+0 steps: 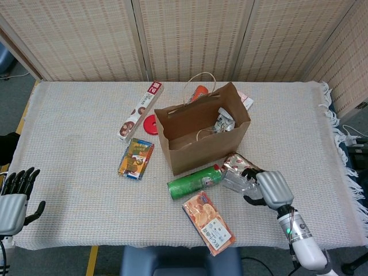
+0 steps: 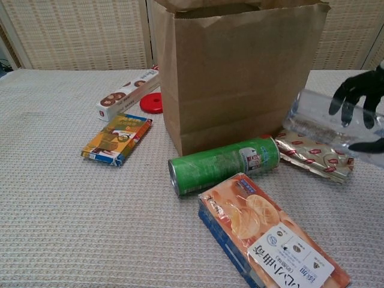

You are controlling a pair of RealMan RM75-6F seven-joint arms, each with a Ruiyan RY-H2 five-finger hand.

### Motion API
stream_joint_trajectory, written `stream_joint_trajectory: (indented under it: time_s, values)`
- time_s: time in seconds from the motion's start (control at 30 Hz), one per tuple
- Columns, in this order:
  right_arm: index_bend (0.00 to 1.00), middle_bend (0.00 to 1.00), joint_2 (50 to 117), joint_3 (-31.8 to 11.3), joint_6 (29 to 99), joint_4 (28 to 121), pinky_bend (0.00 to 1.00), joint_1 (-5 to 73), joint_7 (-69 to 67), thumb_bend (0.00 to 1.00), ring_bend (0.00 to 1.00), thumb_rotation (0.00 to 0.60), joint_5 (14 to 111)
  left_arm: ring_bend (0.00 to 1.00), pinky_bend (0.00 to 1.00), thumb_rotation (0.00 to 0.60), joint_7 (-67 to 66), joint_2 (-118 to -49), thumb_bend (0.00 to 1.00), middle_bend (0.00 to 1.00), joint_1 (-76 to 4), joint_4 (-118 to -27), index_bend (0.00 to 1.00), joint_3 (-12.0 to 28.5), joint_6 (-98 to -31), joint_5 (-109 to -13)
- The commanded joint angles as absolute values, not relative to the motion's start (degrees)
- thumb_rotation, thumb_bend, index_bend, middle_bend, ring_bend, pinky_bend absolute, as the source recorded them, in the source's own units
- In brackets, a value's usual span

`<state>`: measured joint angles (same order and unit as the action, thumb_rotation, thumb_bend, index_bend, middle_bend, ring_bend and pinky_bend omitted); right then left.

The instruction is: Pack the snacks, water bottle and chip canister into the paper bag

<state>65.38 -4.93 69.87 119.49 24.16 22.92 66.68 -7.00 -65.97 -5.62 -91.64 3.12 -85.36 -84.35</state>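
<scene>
My right hand (image 1: 271,188) (image 2: 362,99) grips the clear water bottle (image 1: 237,180) (image 2: 324,123) and holds it lifted above the table, over the foil snack pack (image 1: 238,162) (image 2: 313,157). The open paper bag (image 1: 201,135) (image 2: 240,72) stands upright just behind, with a snack packet inside. A green chip canister (image 1: 194,181) (image 2: 222,164) lies on its side in front of the bag. An orange cracker box (image 1: 208,222) (image 2: 270,240) lies nearest me. My left hand (image 1: 14,198) rests open at the table's near left edge.
A long cookie box (image 1: 141,110) (image 2: 127,93), a red lid (image 1: 151,124) (image 2: 151,102) and a small colourful snack box (image 1: 136,158) (image 2: 117,138) lie left of the bag. More packets (image 1: 198,92) sit behind the bag. Wicker screens stand along the far side.
</scene>
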Motion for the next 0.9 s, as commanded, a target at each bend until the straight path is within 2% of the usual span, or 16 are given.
stream_joint_trajectory:
  time_s: [0.03,0.17,0.3,0.4,0.63,0.9]
  values:
    - [0.68,0.59,61.82,-10.21,72.91,124.57,0.68,24.88,19.73,0.34,0.64,0.6,69.4,0.0,0.0,0.6,-7.05,-66.01,0.37,0.0,-5.61,-91.62,0.0,3.15,-85.38,-84.32]
    - [0.69,0.59,62.13,-16.24,76.01,126.42,0.68,27.03,18.65,0.34,0.64,0.6,69.87,0.0,0.0,0.6,-7.09,-66.0,0.37,0.0,-5.6,-91.66,0.0,3.15,-85.39,-84.31]
    - [0.69,0.59,65.27,-22.25,77.77,125.15,0.68,31.34,20.76,0.34,0.63,0.6,67.26,0.0,0.0,0.6,-6.95,-65.97,0.37,0.0,-5.61,-91.65,0.0,3.13,-85.34,-84.33]
    - [0.68,0.59,67.75,-24.78,77.99,122.33,0.68,34.74,24.45,0.34,0.63,0.6,64.77,0.0,0.0,0.6,-6.84,-65.96,0.37,0.0,-5.6,-91.62,0.0,3.11,-85.35,-84.38]
    - [0.69,0.59,76.34,-30.23,79.17,109.26,0.68,43.66,29.37,0.34,0.62,0.6,60.73,0.0,0.0,0.6,-6.39,-65.91,0.37,0.0,-5.67,-91.45,0.0,3.12,-85.25,-84.47]
    - [0.69,0.59,85.0,-33.28,78.53,92.61,0.67,51.06,28.5,0.34,0.62,0.6,57.2,0.0,0.0,0.6,-5.93,-65.9,0.37,0.0,-5.8,-91.25,0.0,3.21,-85.03,-84.36]
